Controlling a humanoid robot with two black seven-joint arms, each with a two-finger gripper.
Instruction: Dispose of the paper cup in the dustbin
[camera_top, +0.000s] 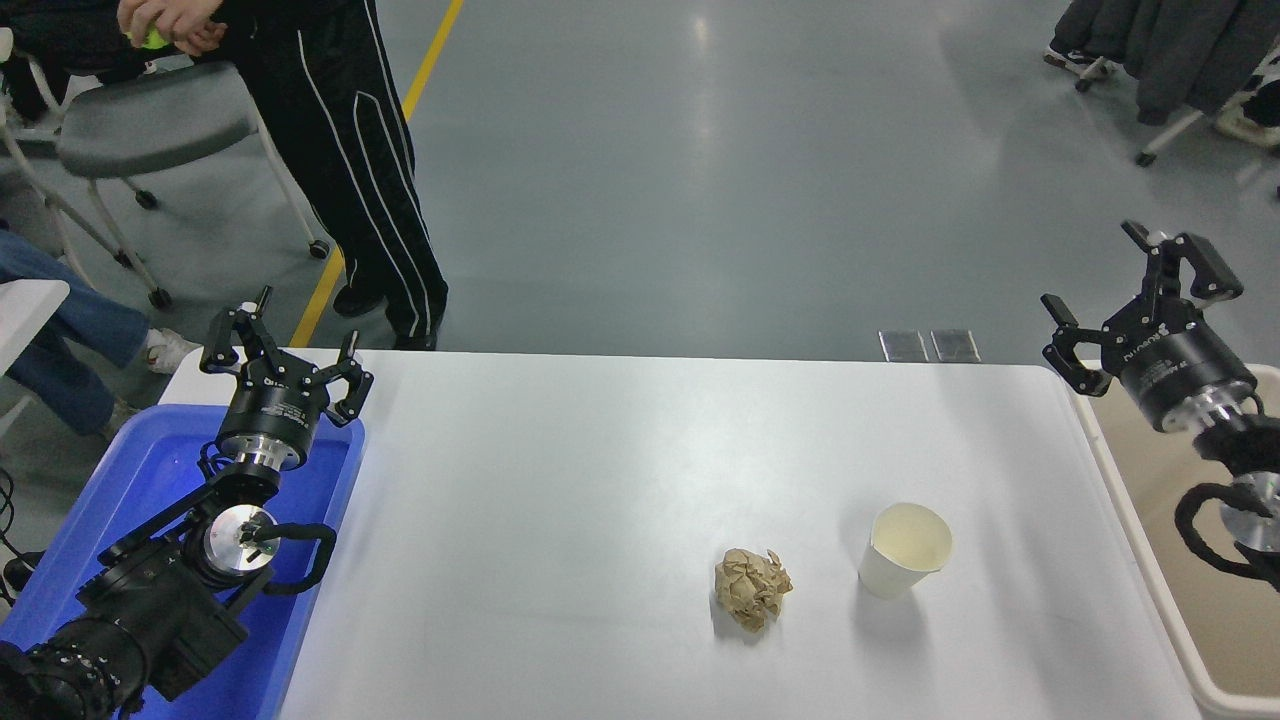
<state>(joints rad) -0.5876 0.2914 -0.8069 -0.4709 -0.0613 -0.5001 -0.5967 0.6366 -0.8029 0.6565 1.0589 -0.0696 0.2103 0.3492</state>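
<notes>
White table (600, 480) ahead: my left gripper (282, 352) sits parked, spread wide, over the tray (150, 470). Right of the paper ball (752, 588), the cup (905, 550) stands upright, untouched. My right gripper (1135, 295) hangs wide over the bin (1140, 540); I reckon reaching back comes next.

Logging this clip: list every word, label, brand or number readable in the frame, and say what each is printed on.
No text reads clearly.
Right gripper: white lettering on its black body, too small and tilted to read.
Left gripper: a white mark on its body, too blurred to read.
Paper cup: plain, no print.
Crumpled brown paper ball: no print visible.
Dustbin and blue tray: no labels visible.
</notes>
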